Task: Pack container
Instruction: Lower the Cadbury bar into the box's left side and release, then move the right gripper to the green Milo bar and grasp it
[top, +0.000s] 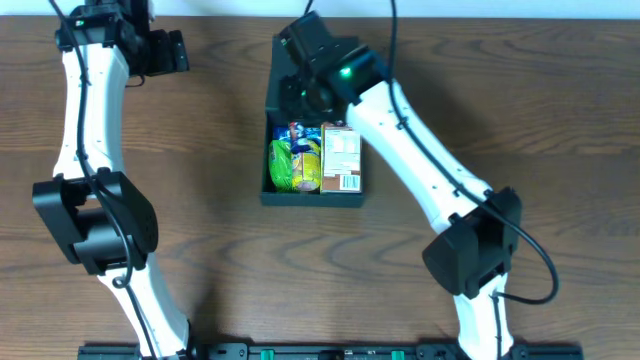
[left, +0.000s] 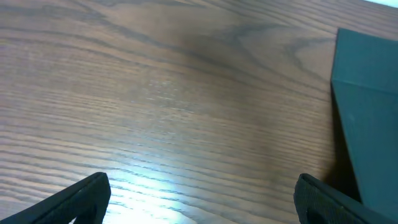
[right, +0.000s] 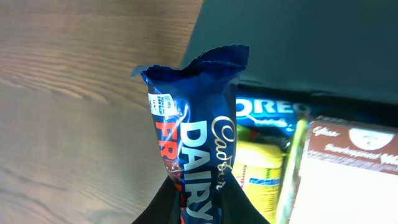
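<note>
The black container (top: 312, 200) stands open at the table's middle, its flap lid (right: 298, 43) lying back behind it. Inside are a yellow-green packet (top: 295, 165), a brown and white box (top: 341, 158) and a blue Oreo pack (right: 267, 112). My right gripper (right: 202, 186) hangs over the container's back left part, shut on a blue Cadbury Dairy Milk bar (right: 199, 112) that stands up between the fingers. Far to the left, my left gripper (top: 170, 52) is open over bare wood, its fingers (left: 87, 193) wide apart and holding nothing. In the left wrist view the container (left: 367, 93) shows at the right edge.
The brown wooden table (top: 200, 150) stretches left and right of the container. The right arm (top: 420, 160) slants across the table from the front right. The left arm (top: 90, 130) runs along the left side.
</note>
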